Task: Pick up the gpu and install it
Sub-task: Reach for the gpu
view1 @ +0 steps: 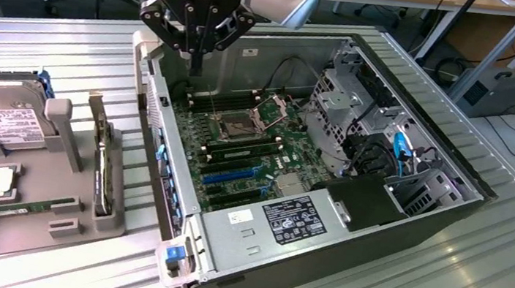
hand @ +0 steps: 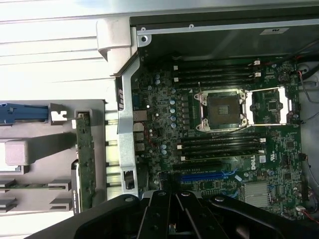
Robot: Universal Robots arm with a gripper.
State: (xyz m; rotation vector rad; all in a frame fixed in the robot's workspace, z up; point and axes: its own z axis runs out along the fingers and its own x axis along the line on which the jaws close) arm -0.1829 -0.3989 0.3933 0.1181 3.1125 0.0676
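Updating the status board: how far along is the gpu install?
Done: nothing. The gpu stands in the grey holder beside the case. In hand: nothing; the end effector hangs shut and empty over the case. Left: pickup and seating; the blue slot is bare.

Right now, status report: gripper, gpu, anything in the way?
Gripper shut, empty, above open case. Gpu upright in grey holder, untouched. Case's rear wall between them.
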